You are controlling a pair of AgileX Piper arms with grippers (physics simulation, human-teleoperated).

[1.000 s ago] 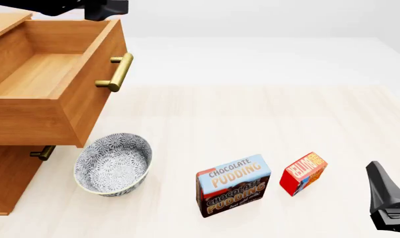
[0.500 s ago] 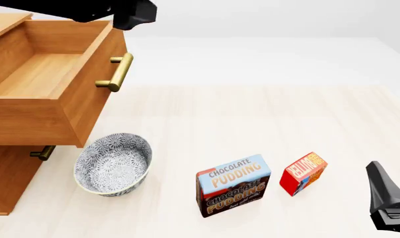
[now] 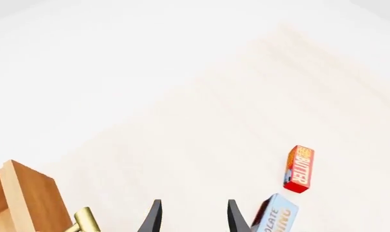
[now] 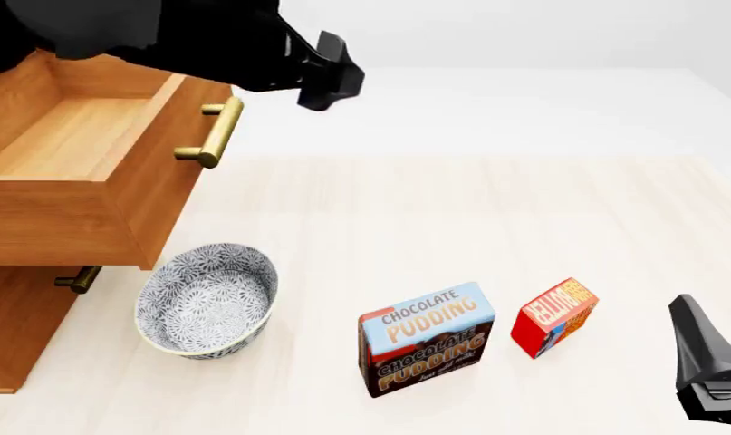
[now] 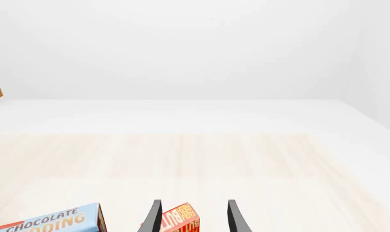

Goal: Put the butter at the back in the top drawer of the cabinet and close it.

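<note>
The butter [image 4: 555,317], a small red box with yellow-orange lettering, lies on the table right of the pudding box; it also shows in the left wrist view [image 3: 299,168]. The cabinet [image 4: 14,326] stands at the left with its top drawer [image 4: 75,136] pulled out and nothing inside. My left gripper [image 4: 339,77] hangs high, just right of the drawer's brass handle [image 4: 214,131]. Its fingers [image 3: 154,220] are open on nothing. My right gripper [image 4: 691,317] rests low at the right, short of the butter [image 5: 180,220], open [image 5: 195,217].
A blue-and-brown Chocolate Pudding box [image 4: 426,340] stands left of the butter. A patterned grey bowl [image 4: 208,297] sits under the open drawer's front corner. A lower drawer's handle [image 4: 78,279] peeks out beneath.
My left arm has swung right, from above the drawer out past its handle over the table. The right arm and the objects have not moved.
</note>
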